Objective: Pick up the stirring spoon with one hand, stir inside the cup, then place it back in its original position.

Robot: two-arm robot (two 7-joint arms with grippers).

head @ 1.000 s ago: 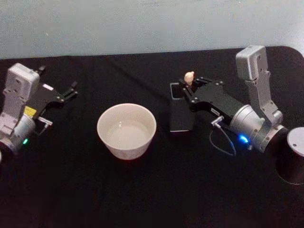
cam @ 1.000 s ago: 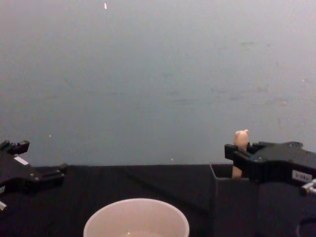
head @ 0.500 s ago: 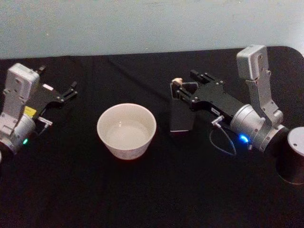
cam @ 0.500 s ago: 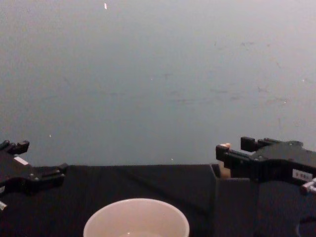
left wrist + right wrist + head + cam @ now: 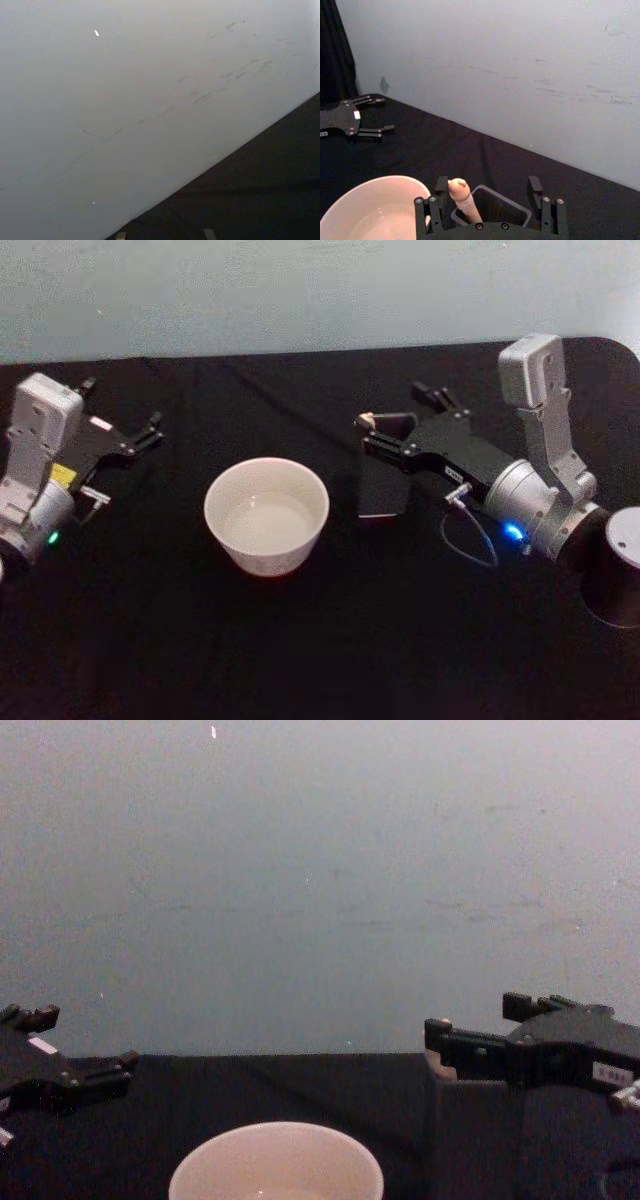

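Head-view layout, near to far. The cup (image 5: 266, 515) stands on the black bench (image 5: 320, 660) near the centre, upright, with a pale inside. At about 3 o'clock from the cup stands the dark square holder (image 5: 384, 475). The stirring spoon (image 5: 462, 197) stands in this holder, leaning toward the cup side, its rounded knob just above the rim.

Right gripper (image 5: 400, 418): positioned over the far end of the holder, at about 2 o'clock from the cup. The jaws stand spread apart and grip nothing. In the right wrist view one finger (image 5: 426, 214) stands just beside the spoon's shaft; contact between them cannot be confirmed. The other finger stands well apart on the opposite side of the holder.

Left gripper (image 5: 143, 433): parked at about 10 o'clock from the cup, well apart from it, jaws parted, holding nothing.

Step in hand, as judged: the spoon rests in its holder and the jaws are off it, so this is the end of the placing-back step, not the start of the pick. The next move calls for a straight withdrawal without knocking the spoon.

View differences:
- The right wrist view shows the spoon's shaft entering the holder.
- In the chest view only a sliver of the knob shows at the finger.
- The left wrist view shows wall and bench edge.
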